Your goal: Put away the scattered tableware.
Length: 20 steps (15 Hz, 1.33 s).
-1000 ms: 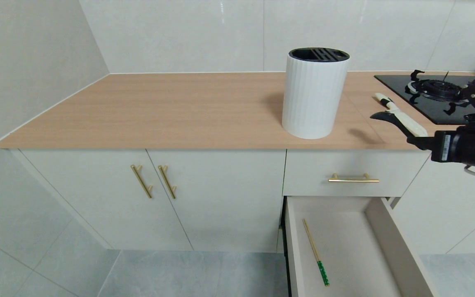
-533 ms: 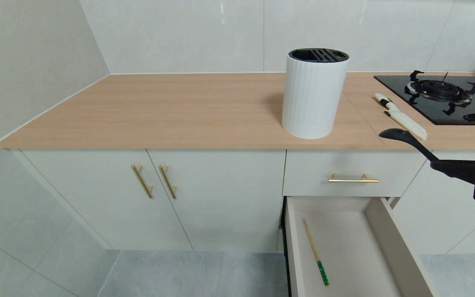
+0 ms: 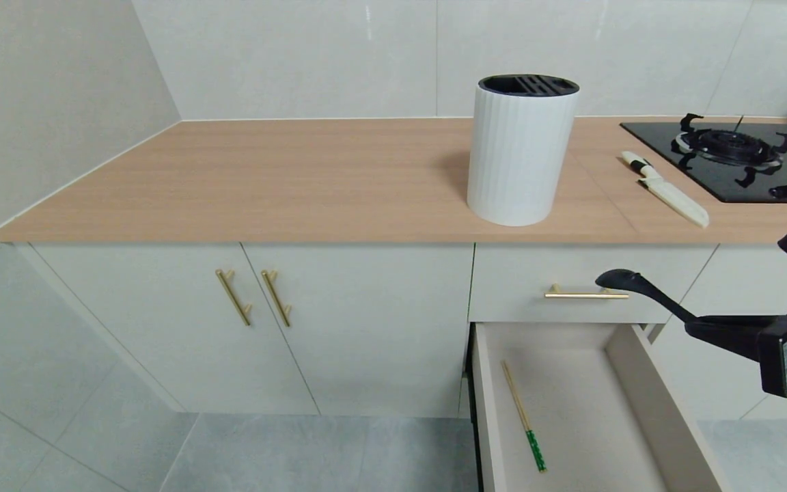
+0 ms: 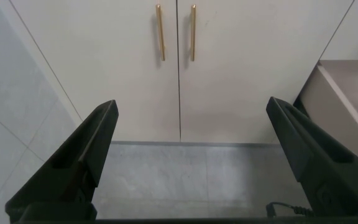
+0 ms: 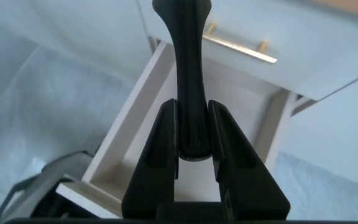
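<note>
Black utensil [image 3: 641, 292] clenched in my right pincer [image 5: 193, 134] above the open drawer [image 3: 629, 383].
Inside the drawer lie green-tipped chopsticks [image 3: 520, 413] — my left pincer [image 4: 191, 109] hangs released, facing the cabinet doors [image 4: 229, 74].

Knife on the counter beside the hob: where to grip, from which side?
Take the knife by its handle, the far end; come from above, closing across its width. It lies flat and diagonal on the counter, blade toward the front edge.

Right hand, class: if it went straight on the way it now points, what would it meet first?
Probably the shut drawer front near its handle, spoon tip first; depth is unclear.
</note>
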### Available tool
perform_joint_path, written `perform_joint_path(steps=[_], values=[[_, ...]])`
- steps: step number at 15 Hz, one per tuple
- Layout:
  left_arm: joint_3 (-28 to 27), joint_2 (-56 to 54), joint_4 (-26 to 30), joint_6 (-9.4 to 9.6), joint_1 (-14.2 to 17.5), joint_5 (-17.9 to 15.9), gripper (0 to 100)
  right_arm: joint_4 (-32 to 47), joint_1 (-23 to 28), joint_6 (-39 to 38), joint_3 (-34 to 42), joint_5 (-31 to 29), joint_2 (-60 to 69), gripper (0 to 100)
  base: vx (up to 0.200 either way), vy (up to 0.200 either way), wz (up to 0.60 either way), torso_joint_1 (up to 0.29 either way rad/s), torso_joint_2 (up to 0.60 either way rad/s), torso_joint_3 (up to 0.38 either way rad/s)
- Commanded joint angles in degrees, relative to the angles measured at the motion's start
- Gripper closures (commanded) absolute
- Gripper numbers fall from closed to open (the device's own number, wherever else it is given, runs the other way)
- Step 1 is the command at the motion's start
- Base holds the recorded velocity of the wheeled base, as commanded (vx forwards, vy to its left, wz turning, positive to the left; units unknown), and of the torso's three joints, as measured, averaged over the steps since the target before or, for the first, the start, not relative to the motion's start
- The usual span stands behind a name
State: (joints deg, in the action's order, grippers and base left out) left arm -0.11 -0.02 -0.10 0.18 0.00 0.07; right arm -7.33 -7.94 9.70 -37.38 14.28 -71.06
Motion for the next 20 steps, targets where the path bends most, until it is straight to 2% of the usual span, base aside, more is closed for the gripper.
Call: perform_joint_path(steps=[1, 9, 15, 20], values=[[0.0, 0.0, 0.0, -0.01, 0.0, 0.0, 0, -0.1, -0.9, 0.7, 0.7, 0.0, -3.0, 100, 0.0, 0.0, 0.0, -0.173, 0.39, 0.198], [0.0, 0.0, 0.0, -0.01, 0.0, 0.0, 0, -0.1, -0.6, 2.3, 0.8, -1.8, -8.8, 100, 0.0, 0.0, 0.0, -0.203, 0.46, 0.254], [0.0, 0.0, 0.0, -0.01, 0.0, 0.0, 0, -2.8, 2.6, 2.3, 0.4, -4.0, -16.2, 100, 0.0, 0.0, 0.0, -0.181, 0.45, 0.256], [0.0, 0.0, 0.0, -0.01, 0.0, 0.0, 0, -2.8, 2.6, 2.3, 0.4, -4.5, -16.8, 100, 0.0, 0.0, 0.0, -0.035, 0.09, 0.052]])
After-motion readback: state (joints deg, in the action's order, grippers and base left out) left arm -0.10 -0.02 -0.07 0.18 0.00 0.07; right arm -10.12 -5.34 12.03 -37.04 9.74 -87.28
